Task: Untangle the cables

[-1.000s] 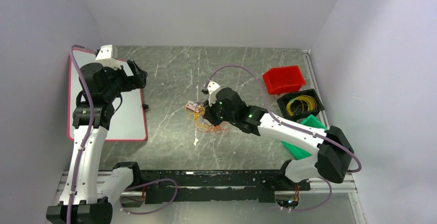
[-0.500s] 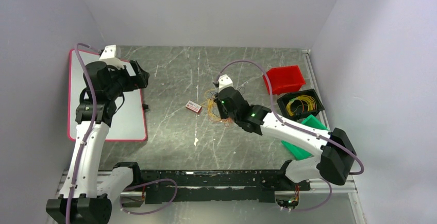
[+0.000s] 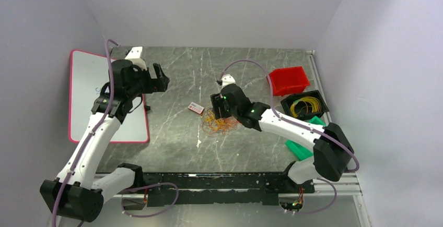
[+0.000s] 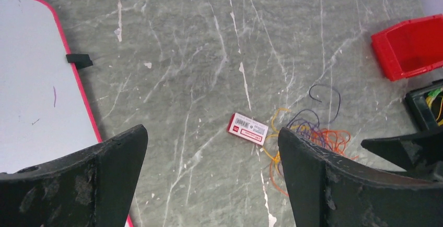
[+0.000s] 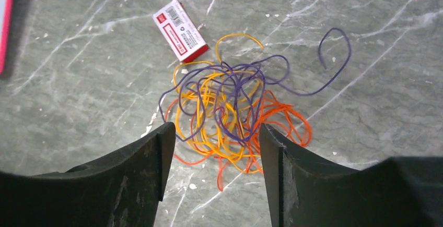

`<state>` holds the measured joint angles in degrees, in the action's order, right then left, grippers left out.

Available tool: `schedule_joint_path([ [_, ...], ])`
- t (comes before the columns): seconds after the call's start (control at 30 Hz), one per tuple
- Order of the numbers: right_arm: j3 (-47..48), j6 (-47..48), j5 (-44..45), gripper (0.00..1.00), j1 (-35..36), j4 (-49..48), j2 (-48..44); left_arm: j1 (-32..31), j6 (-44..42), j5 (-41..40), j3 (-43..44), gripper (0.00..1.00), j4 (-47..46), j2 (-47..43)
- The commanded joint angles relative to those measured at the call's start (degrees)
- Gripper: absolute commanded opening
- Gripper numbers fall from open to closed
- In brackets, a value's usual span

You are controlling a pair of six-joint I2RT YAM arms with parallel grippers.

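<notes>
The cables (image 3: 219, 125) are a loose tangle of thin orange, yellow and purple wires lying flat on the grey table (image 3: 177, 143). My right gripper (image 3: 218, 106) hovers just above the tangle's far edge. In the right wrist view its jaws (image 5: 215, 133) stand open with nothing between them, and the cables (image 5: 230, 99) lie spread on the table beyond the fingertips. My left gripper (image 3: 159, 75) is up at the left, wide open and empty. In the left wrist view (image 4: 212, 133) the cables (image 4: 318, 135) sit partly behind its right finger.
A small red-and-white box (image 3: 196, 108) lies just left of the tangle. A red bin (image 3: 287, 80), a black bin holding coiled wires (image 3: 304, 106) and a green bin (image 3: 296, 150) stand at the right. A pink-rimmed white board (image 3: 83, 91) lies at the left.
My right gripper has opened and let go of the tangle, which now lies on the table. The left arm has swung right, toward the middle.
</notes>
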<state>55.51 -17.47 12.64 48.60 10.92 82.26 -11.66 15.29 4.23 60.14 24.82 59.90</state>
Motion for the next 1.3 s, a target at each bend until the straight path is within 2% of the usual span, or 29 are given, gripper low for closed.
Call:
schedule_joint_path([
  [0.0,1.0,0.9,0.0,0.64,-0.2,0.5,-2.9,-0.5,1.9,-2.8,-1.8,1.00,-4.8,-0.8],
  [0.17,-0.1,0.8,3.8,0.65,-0.2,3.9,-7.3,-0.5,3.9,-4.1,0.3,0.99,-5.8,1.3],
  [0.33,-4.1,-4.5,15.0,0.70,-1.1,5.0,-13.2,-0.5,5.2,-2.9,4.2,0.99,-6.7,4.1],
  [0.43,-6.3,-5.2,15.0,0.70,-3.9,3.8,-13.5,-0.5,7.3,-1.3,4.0,0.99,-9.9,4.0],
  [0.57,-5.0,-4.4,6.0,0.70,-8.7,3.8,-10.3,-0.5,5.1,1.0,2.5,0.99,-13.9,3.9],
  [0.7,-4.6,-5.7,-2.6,0.66,-12.7,-1.0,-5.0,-0.5,0.0,5.9,5.3,0.99,-7.5,8.5],
  [0.83,-1.9,-6.5,-9.2,0.61,-16.5,-5.2,1.6,-0.5,-0.7,9.2,5.9,0.99,-4.7,10.9],
  [1.0,1.6,-7.6,-12.5,0.58,-20.0,-7.3,10.2,-0.4,2.5,3.7,5.5,0.99,-3.6,11.0],
  [1.1,3.6,-7.5,-14.3,0.58,-21.6,-9.1,13.4,-0.3,1.8,4.1,5.3,0.99,-2.4,11.1],
  [1.27,5.7,-6.6,-16.1,0.57,-22.4,-9.5,17.4,-0.4,0.4,6.6,0.6,0.99,-5.6,7.5],
])
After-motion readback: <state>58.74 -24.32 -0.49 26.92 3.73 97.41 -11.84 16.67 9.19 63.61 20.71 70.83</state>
